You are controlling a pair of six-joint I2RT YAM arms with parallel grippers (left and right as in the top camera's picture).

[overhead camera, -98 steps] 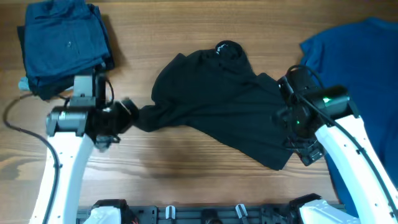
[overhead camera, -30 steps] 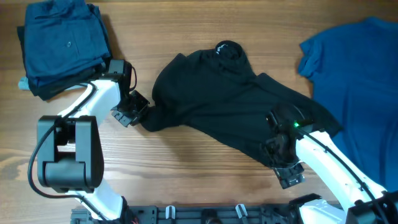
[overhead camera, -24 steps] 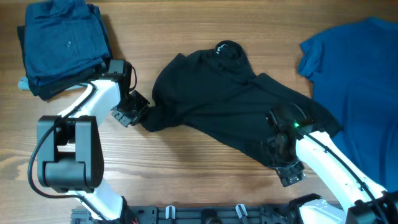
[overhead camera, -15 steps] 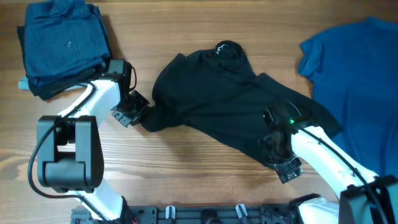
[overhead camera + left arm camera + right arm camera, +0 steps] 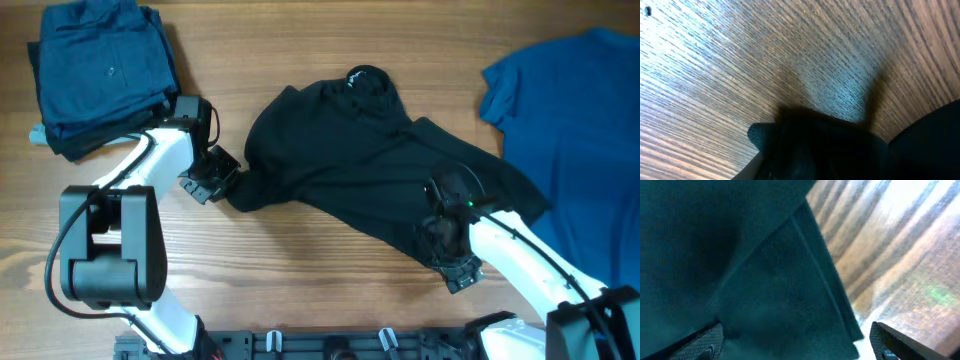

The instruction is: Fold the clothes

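The black T-shirt (image 5: 340, 160) lies crumpled mid-table, its collar with a small white mark at the back. My left gripper (image 5: 213, 180) is part open around its left corner; in the left wrist view the bunched black cloth (image 5: 825, 150) covers the fingers. My right gripper (image 5: 441, 250) sits at the shirt's lower right hem, open wide. In the right wrist view the black fabric (image 5: 740, 255) lies between the two fingertips (image 5: 890, 342), with the hem edge running across the wood.
A folded stack of dark blue clothes (image 5: 100, 70) sits at the back left. A bright blue T-shirt (image 5: 580, 140) is spread over the right side. Bare wooden table (image 5: 300, 290) shows in front of the black shirt.
Over the last second my right gripper has crept a little left and back onto the shirt's hem. The left gripper and the shirt's left corner have stayed put.
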